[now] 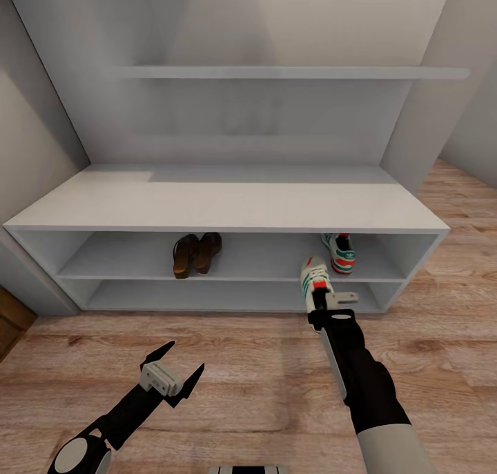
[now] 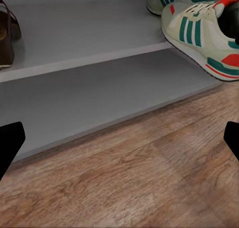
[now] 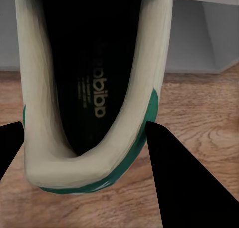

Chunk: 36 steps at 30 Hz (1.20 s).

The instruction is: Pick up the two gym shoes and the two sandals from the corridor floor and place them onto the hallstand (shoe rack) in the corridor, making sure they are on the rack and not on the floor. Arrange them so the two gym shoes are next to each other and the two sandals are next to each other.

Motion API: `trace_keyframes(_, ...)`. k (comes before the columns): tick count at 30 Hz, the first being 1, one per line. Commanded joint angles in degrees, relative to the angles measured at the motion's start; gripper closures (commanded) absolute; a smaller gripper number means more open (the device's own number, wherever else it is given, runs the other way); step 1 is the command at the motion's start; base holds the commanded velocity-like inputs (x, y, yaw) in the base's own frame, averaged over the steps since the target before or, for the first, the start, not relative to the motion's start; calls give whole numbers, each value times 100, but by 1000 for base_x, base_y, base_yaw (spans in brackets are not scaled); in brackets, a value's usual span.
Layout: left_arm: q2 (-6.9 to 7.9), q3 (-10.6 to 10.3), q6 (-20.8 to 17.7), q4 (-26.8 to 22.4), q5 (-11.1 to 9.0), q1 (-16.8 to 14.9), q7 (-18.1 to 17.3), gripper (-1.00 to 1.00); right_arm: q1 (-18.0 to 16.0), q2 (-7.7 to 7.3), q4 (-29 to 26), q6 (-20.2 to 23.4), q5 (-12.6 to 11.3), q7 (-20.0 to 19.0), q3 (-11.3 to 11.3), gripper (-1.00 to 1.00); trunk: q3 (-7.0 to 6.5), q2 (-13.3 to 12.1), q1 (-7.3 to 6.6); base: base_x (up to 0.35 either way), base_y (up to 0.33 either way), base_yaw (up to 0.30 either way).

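Both sandals stand side by side on the upper open shelf of the hallstand, left of centre. One gym shoe sits on that same shelf at the right. My right gripper is shut on the heel of the second gym shoe, holding it off the floor just before the rack, toe toward the shelf. The right wrist view looks into that shoe between the fingers. Lower left, my left gripper hangs open over the corridor floor; its view shows a sandal and both sneakers.
The hallstand's flat top and lower shelf are bare. A floating shelf hangs on the back panel above. Grey walls close in at the left and right of the unit, and a brown wooden piece shows at the far left.
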<state>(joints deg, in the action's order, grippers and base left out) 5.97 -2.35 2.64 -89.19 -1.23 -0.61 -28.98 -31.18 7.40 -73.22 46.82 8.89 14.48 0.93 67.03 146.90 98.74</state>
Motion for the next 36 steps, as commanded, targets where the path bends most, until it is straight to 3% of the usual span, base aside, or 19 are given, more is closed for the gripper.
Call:
trace_keyframes(1, 0, 1, 0, 0, 0, 2, 1, -100, 1, 0, 0, -6, -9, 8, -3, 100, 0, 0, 0, 0, 0, 0)
trace_keyframes(19, 1, 11, -1, -2, 0, 16, 8, -100, 2, -2, 1, -23, -10, 2, -15, 100, 0, 0, 0, 3, 0, 0)
trace_keyframes(36, 1, 7, 8, -2, 0, 17, 13, -100, -73, -2, 163, -29, -10, 2, -22, 100, 0, 0, 0, 97, 0, 0)
